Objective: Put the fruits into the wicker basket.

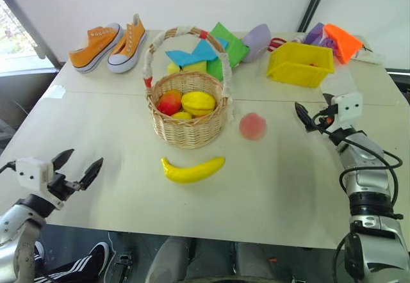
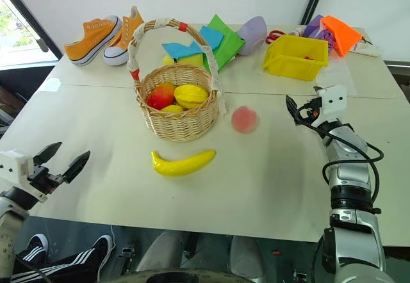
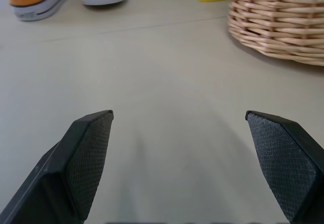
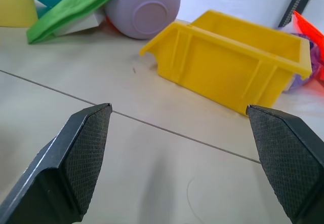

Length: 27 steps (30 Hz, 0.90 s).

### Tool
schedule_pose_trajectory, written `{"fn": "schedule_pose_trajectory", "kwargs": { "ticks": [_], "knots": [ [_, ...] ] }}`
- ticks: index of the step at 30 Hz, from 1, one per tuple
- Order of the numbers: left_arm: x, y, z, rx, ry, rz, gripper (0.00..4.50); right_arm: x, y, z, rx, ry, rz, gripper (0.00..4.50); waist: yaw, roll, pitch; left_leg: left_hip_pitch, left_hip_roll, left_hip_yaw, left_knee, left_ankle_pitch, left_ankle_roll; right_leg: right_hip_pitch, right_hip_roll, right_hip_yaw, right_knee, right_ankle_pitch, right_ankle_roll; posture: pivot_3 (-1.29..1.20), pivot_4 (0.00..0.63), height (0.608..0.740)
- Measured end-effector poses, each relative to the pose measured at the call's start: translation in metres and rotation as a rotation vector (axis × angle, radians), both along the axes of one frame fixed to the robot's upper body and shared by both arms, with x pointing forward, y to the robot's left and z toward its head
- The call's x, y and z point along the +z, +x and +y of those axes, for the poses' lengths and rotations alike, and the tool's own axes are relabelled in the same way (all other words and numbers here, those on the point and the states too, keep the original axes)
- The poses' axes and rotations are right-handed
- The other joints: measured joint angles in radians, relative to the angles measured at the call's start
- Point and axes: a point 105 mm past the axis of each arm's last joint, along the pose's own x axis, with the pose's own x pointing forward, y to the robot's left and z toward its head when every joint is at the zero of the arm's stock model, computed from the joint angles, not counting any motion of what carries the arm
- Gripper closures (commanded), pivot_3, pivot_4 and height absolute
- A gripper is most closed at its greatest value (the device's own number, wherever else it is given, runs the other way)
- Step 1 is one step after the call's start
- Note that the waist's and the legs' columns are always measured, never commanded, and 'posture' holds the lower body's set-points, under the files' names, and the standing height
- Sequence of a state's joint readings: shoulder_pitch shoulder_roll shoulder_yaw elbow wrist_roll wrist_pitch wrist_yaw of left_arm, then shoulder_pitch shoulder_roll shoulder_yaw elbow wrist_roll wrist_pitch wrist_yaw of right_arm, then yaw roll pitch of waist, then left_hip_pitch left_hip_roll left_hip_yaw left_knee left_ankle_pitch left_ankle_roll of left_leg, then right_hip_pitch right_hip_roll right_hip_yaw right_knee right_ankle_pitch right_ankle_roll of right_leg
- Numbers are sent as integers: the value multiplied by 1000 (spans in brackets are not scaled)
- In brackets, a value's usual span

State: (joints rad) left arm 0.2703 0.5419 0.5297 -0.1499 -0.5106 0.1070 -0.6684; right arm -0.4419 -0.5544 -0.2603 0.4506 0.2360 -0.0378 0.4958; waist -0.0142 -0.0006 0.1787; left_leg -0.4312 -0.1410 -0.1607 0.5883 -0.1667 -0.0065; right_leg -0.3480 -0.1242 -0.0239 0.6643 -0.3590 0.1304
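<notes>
Two grippers hung spread and empty over the table (image 1: 115, 187): the left gripper (image 1: 78, 169) at the near edge, the right gripper (image 1: 306, 116) farther in. Between them the banana (image 1: 192, 169) lay just before the basket (image 1: 187, 124), the peach (image 1: 252, 126) just to its right. Behind stood sneakers (image 1: 109, 45) and a yellow bin (image 1: 300, 64).

both head eyes look forward and down over the table (image 1: 115, 187), sharing the wicker basket (image 1: 187, 113); the left wrist view skims low near that basket, the right wrist view faces the yellow bin (image 4: 233, 72) beyond it.
</notes>
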Motion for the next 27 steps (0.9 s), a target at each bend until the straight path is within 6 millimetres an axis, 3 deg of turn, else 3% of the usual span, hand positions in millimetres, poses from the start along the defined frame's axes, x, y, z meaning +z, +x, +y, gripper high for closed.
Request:
{"fn": "schedule_pose_trajectory", "kwargs": {
  "ticks": [17,27],
  "knots": [
    [16,7,-10,-71,36,-81,0,-2,1,2,14,-3,1,71,-3,0,0,0,0,0,0,0,0,-1,1,0,1,0,0,0,150,740],
    [22,9,-14,-104,46,-115,0,5,-2,15,83,36,-34,71,-2,0,0,0,0,0,0,0,0,-1,1,0,1,0,0,0,150,740]
  ]
}}
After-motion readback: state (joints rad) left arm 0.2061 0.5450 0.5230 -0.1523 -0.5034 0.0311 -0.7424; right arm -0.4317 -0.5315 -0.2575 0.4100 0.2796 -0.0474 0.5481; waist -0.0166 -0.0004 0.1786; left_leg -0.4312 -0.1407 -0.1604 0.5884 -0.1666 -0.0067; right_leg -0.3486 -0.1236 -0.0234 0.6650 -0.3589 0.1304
